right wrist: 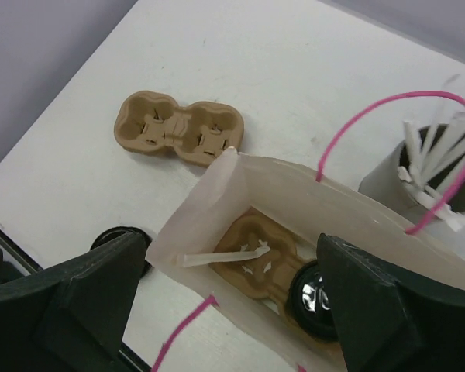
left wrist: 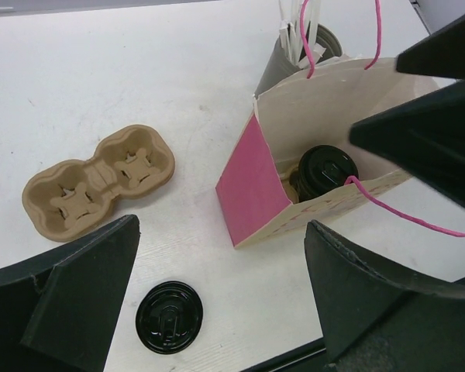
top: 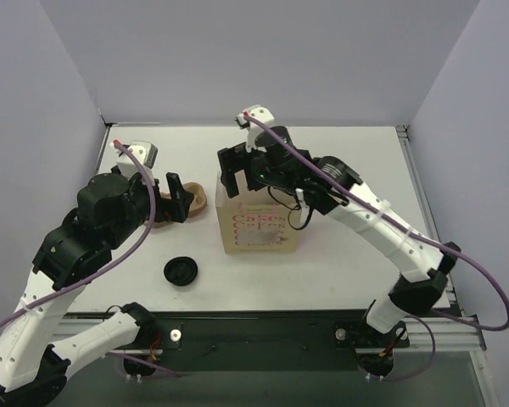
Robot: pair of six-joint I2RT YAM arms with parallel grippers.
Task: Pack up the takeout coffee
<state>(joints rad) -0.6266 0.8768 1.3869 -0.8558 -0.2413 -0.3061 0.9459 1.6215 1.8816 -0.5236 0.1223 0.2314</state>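
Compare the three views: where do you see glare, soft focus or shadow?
Right wrist: a bright glint on the takeout coffee inside the paper bag; left wrist: its own fingers loom dark and soft-edged; top external: even, diffuse light, no hard shadows.

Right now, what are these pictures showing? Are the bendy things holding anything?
Those are two robot arms, each ending in a two-finger claw. One picture looks down from above; the other two come from little cameras on each wrist. On the white table stands a paper bag with pink handles. Inside sit a coffee cup and a cardboard cup tray. Outside lie a second tray, a loose black lid and a grey pot of straws. The left claw and the right claw are both open, holding nothing.
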